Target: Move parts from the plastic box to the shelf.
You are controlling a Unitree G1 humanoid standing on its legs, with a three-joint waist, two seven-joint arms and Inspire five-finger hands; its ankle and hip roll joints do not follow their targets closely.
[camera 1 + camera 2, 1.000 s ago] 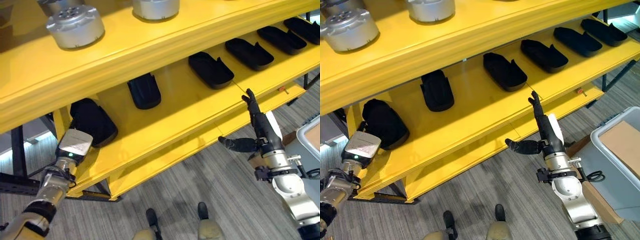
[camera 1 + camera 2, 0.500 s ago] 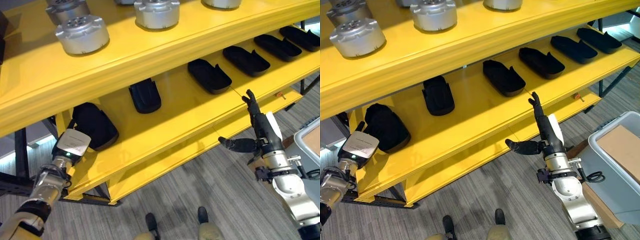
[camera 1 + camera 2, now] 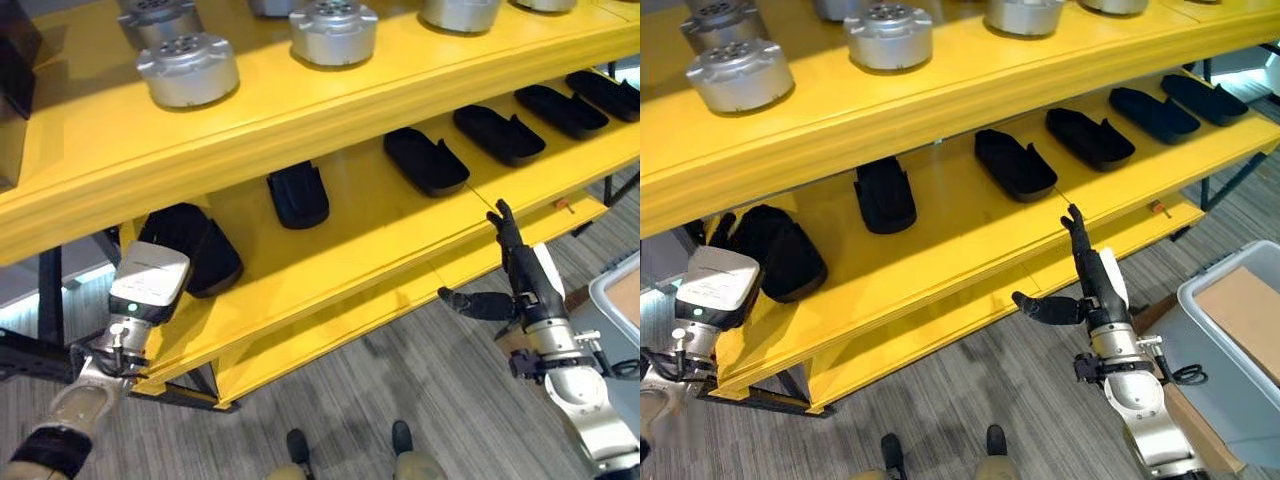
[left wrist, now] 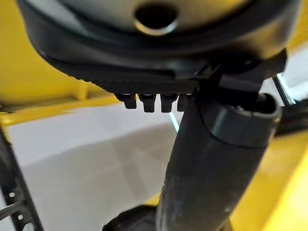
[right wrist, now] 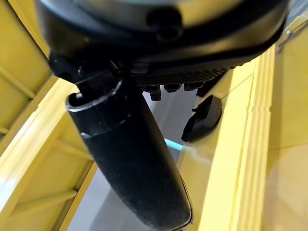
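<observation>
A long yellow shelf (image 3: 330, 110) runs across in front of the robot, in tiers. On the upper tier stand round silver metal parts (image 3: 188, 70), several in a loose row. On the tier below lie black moulded parts (image 3: 1015, 165), spaced out along the board — one far left (image 3: 780, 250), a shorter one (image 3: 885, 195), then four more running off to the right.

The right hand (image 3: 1090, 275) is raised in front of the lower tier's edge, fingers straight and pointing forward, thumb stuck out sideways — open and holding nothing. The left hand (image 3: 725, 228) is at the shelf's left end, just beside the far-left black part; I cannot tell how its fingers stand. A grey plastic box (image 3: 1240, 340) sits on the floor at the right, with something brown and flat (image 3: 1245, 315) inside it.
</observation>
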